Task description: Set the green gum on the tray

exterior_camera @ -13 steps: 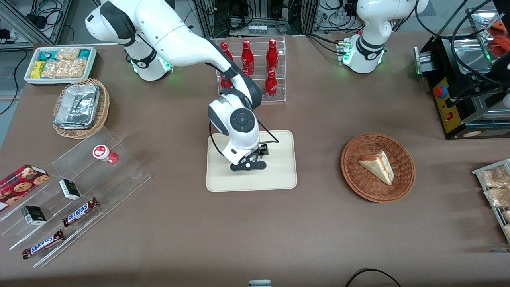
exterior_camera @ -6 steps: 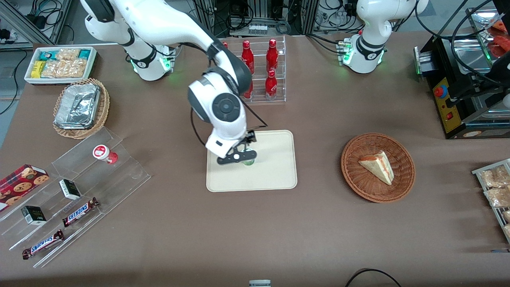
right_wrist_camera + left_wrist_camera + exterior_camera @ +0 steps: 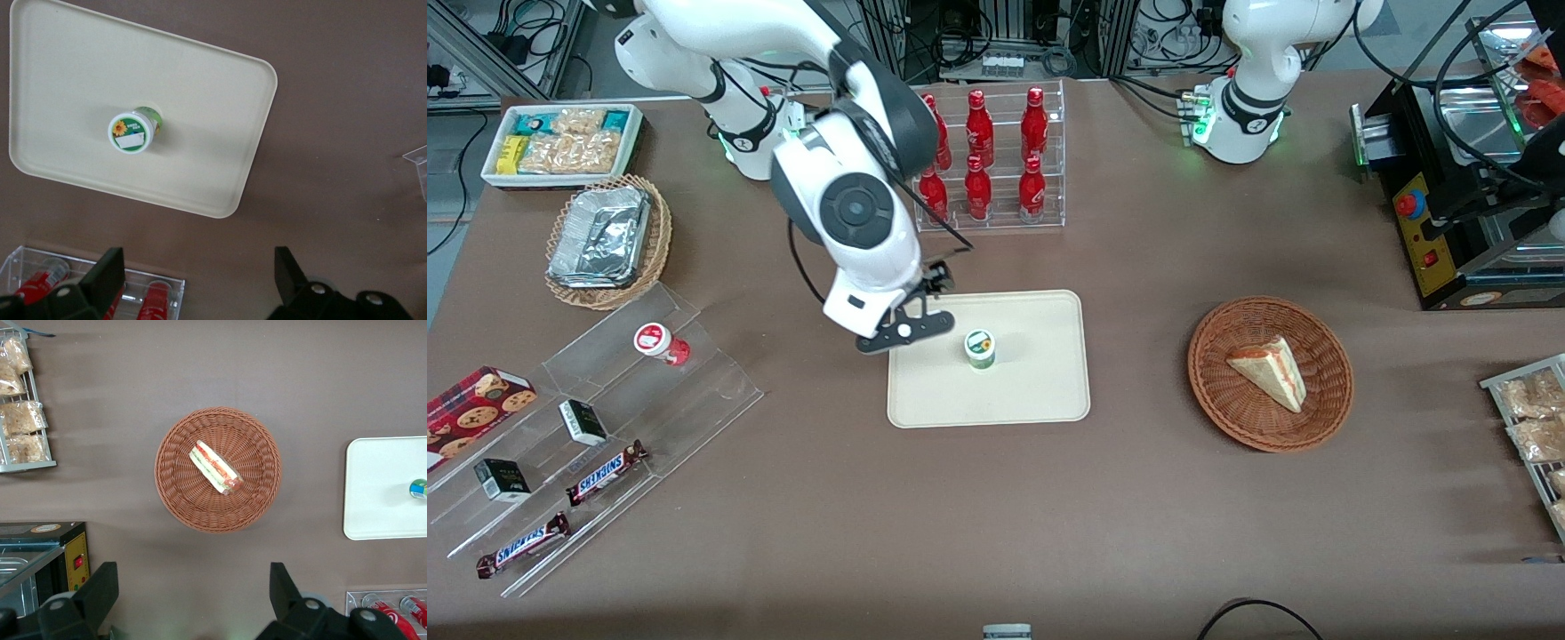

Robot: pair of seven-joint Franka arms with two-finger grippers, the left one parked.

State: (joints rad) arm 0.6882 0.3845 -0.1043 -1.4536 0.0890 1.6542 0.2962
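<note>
We see the green gum [image 3: 980,348] standing upright on the tray [image 3: 1040,391], white lid up, roughly at its middle – nothing touches it. The end effector [image 3: 901,327] hangs empty above the tray's edge toward the working arm's end of the desk [image 3: 996,498], fingers [image 3: 107,272] spread apart (the wrist view shows the gap plainly). It seems raised clear of the tray, though height is hard to judge.
</note>
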